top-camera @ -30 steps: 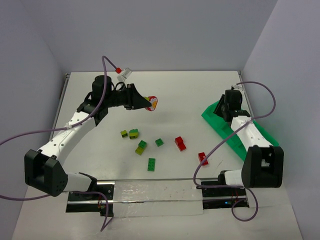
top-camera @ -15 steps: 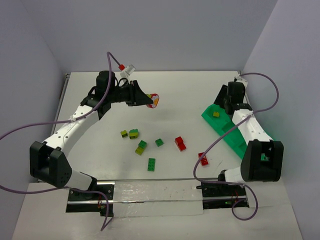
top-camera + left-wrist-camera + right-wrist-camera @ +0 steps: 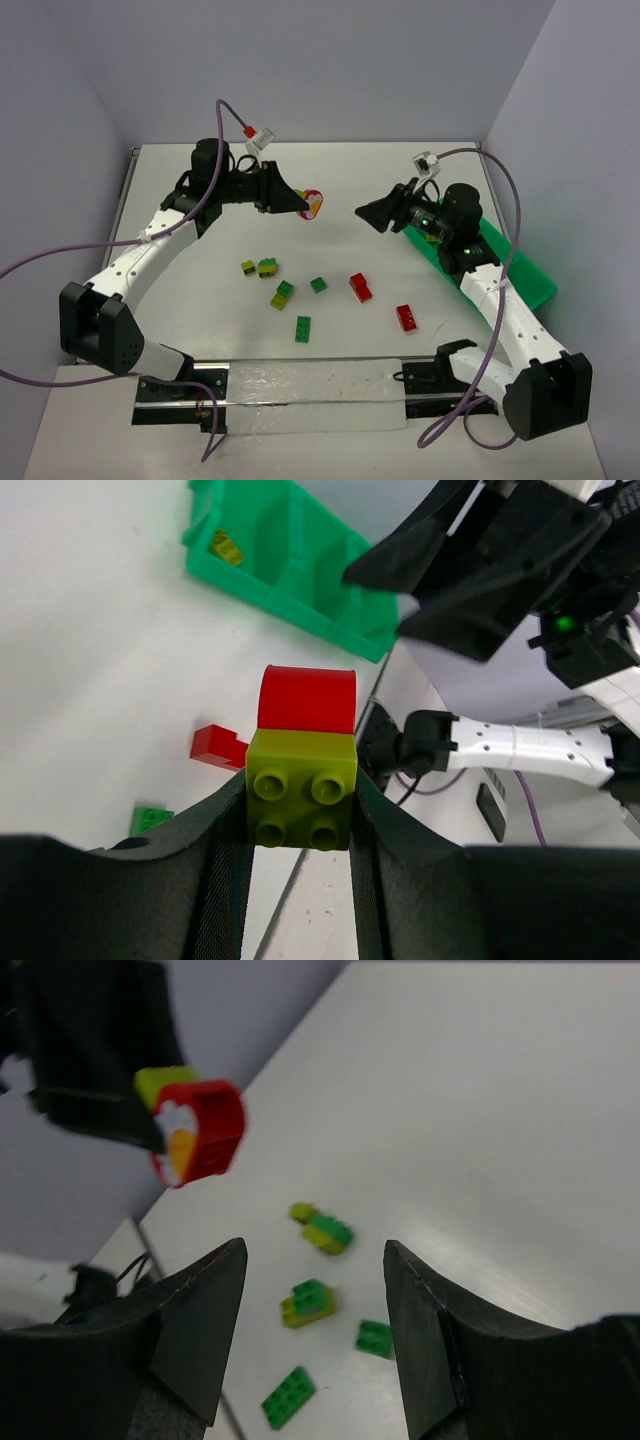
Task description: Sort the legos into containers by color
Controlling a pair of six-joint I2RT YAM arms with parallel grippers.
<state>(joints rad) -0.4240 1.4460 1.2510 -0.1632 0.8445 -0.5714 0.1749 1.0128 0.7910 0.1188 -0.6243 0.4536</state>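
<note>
Right arm has swung off the tray since the earlier frame. Right fingers now hang over the worktop right of centre, pointing left, apart, nothing between them. Left fingers are raised left of centre, clamped on a two-colour stack, a red brick joined to a yellow-green one. The two sets face each other, near, not touching. The tray lies at the right edge with one yellow-green brick in an end compartment. Loose, nearer: red brick, second red brick, green brick, long green brick, yellow-green pieces to the left.
</note>
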